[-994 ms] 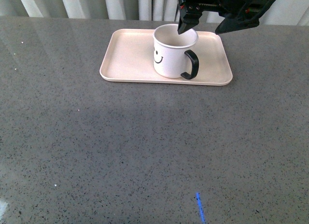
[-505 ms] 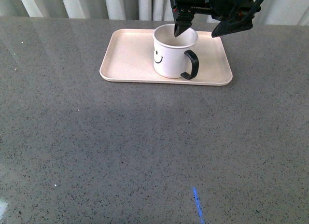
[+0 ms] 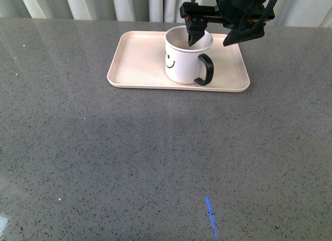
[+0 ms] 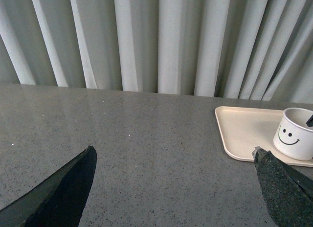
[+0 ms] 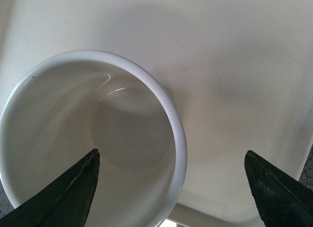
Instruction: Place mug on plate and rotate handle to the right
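The white mug (image 3: 180,63) with its smiley face stands upright on the cream-pink plate (image 3: 137,64), right of the plate's middle. Its black handle (image 3: 207,69) points to the front right. My right gripper (image 3: 208,42) hangs open over the mug's right rim, one finger dipping into the opening and the other outside above the plate. In the right wrist view, the mug's rim (image 5: 180,139) runs between the fingers of the right gripper (image 5: 172,154), untouched, over the plate (image 5: 234,90). The left gripper (image 4: 173,151) is open above bare table, with mug (image 4: 295,134) and plate (image 4: 242,131) off to its side.
The grey speckled table (image 3: 155,158) stretches from the plate to the front edge. Pale curtains (image 4: 161,41) hang right behind the table's far edge. A small blue mark (image 3: 210,216) lies on the table near the front.
My right gripper has come down and shifted slightly left, so one finger now reaches into the mug's opening. Mug and plate have stayed put.
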You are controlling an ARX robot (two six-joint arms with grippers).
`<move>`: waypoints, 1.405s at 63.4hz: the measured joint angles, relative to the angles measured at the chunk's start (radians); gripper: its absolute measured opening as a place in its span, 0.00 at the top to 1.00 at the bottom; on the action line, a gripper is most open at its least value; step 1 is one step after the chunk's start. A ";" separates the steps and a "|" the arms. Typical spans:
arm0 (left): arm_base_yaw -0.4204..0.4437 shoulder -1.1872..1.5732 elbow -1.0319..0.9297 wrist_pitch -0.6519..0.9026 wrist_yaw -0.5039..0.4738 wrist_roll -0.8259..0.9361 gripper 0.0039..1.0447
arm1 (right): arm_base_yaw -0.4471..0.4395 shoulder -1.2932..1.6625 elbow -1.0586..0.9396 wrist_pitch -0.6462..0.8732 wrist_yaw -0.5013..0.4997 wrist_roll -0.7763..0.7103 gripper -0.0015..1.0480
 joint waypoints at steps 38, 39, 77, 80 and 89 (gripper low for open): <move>0.000 0.000 0.000 0.000 0.000 0.000 0.09 | 0.007 -0.002 -0.031 -0.003 0.004 0.019 0.87; 0.000 0.000 0.000 0.000 0.000 0.000 0.09 | 0.007 -0.002 -0.031 -0.004 0.004 0.021 0.89; 0.000 0.000 0.000 0.000 0.000 0.000 0.09 | -0.060 -0.145 0.039 -0.164 -0.063 -0.245 0.98; 0.000 0.000 0.000 0.000 0.000 0.000 0.09 | -0.070 -0.133 0.077 -0.193 -0.056 -0.295 0.98; 0.000 0.000 0.000 0.000 0.000 0.000 0.09 | -0.093 -0.040 0.237 -0.275 -0.062 -0.447 0.98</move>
